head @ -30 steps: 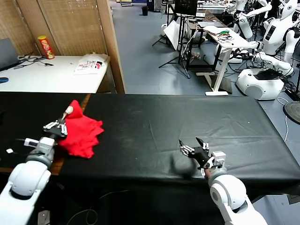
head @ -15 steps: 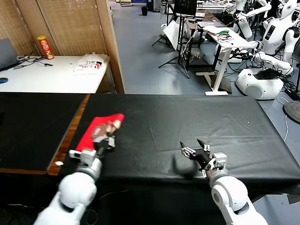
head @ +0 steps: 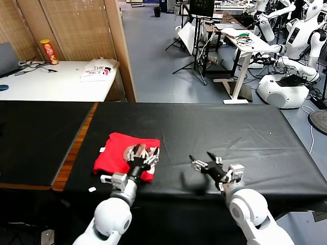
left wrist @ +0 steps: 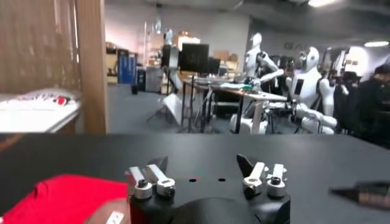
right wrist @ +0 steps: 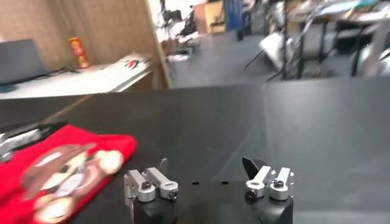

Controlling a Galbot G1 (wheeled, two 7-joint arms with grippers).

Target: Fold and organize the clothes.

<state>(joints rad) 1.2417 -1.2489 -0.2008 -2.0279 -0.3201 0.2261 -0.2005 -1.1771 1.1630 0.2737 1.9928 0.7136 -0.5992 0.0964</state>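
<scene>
The red T-shirt [head: 116,154] lies in a folded bundle on the black table [head: 230,127], left of centre near the front edge, with its brown-and-white print [head: 132,151] facing up. My left gripper [head: 143,154] is open and empty over the shirt's right edge. In the left wrist view its jaws [left wrist: 201,165] stand wide apart, with the shirt [left wrist: 61,198] off to one side. My right gripper [head: 203,161] is open and empty, low over the table to the right of the shirt. In the right wrist view [right wrist: 207,167] the shirt [right wrist: 61,173] lies ahead and to one side.
A wooden strip [head: 76,145] divides this table from a second black-covered one on the left. Behind stand a white table [head: 56,84] with a red can [head: 49,51] and papers [head: 97,71], and a wooden post [head: 120,46]. Other robots and desks are at the back right.
My left gripper carried the shirt from the left table edge rightward to the table's middle-left and opened. The shirt now lies flat. My right gripper shifted slightly left.
</scene>
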